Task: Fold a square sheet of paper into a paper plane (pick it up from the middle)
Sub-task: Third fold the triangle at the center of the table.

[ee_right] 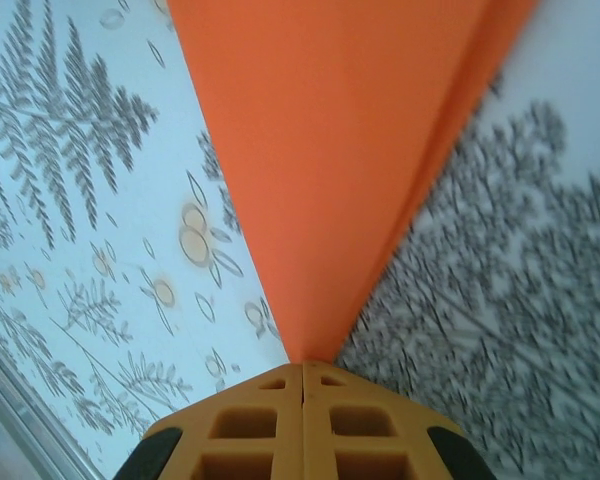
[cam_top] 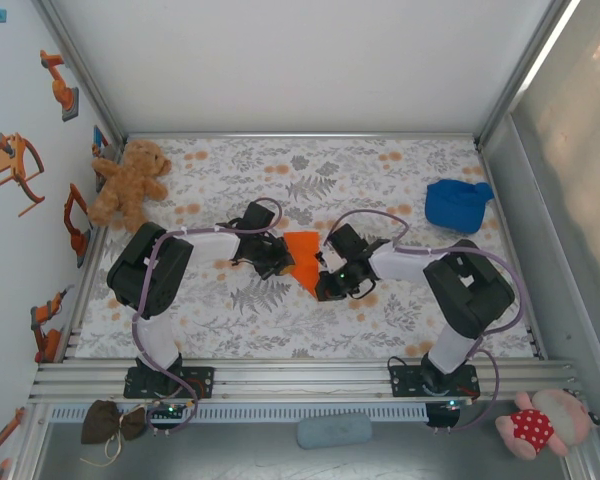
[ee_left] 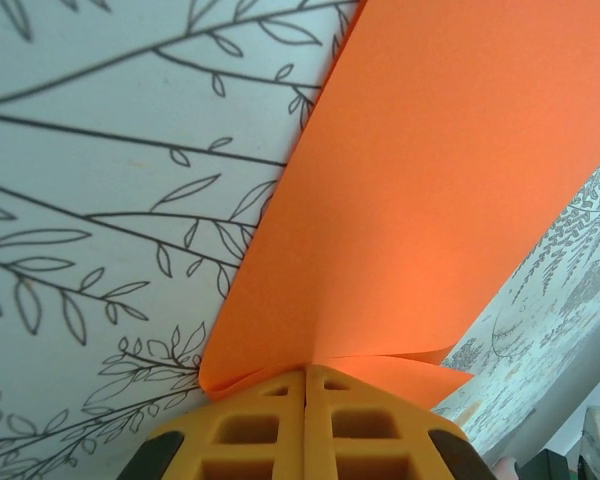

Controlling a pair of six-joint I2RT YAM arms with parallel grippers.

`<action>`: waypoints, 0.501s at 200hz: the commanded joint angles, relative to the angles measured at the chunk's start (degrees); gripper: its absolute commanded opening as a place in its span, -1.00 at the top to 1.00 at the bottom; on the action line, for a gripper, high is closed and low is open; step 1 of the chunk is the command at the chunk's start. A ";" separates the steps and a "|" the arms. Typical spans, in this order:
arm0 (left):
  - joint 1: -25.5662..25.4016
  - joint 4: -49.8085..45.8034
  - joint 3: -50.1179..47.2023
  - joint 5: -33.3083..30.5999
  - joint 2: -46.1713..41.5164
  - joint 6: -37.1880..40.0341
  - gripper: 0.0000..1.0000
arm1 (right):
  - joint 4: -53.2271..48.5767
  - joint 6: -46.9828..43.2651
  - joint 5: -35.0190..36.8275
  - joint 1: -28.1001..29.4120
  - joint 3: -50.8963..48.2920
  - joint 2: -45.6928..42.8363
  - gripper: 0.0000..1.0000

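Note:
The bright orange sheet of paper (cam_top: 302,256) is folded into a tapering, pointed shape and held over the middle of the table between both grippers. My left gripper (cam_top: 281,256) is shut on its left side; in the left wrist view the yellow fingers (ee_left: 250,425) pinch layered folds of the paper (ee_left: 430,180) at the gripper's tip (ee_left: 305,372). My right gripper (cam_top: 327,280) is shut on the narrow lower end; the right wrist view has the paper (ee_right: 330,150) narrowing down into the closed gripper (ee_right: 303,366).
A brown teddy bear (cam_top: 130,182) sits at the back left and a blue cloth lump (cam_top: 456,203) at the back right. The floral tablecloth (cam_top: 380,320) covers the table. A pink plush toy (cam_top: 540,422) lies beyond the front rail.

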 commanded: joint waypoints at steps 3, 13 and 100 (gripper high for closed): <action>-0.26 -8.42 -2.05 -7.21 4.50 1.29 0.86 | -4.68 -0.47 1.74 -0.11 -0.55 -2.51 1.00; -0.26 -8.49 -1.89 -7.07 4.44 1.38 0.86 | -4.14 -0.39 1.31 -0.11 -0.15 -3.33 1.00; -0.42 -8.66 -0.77 -6.50 3.81 1.68 0.85 | 2.44 1.84 -1.34 -0.11 5.89 2.39 1.00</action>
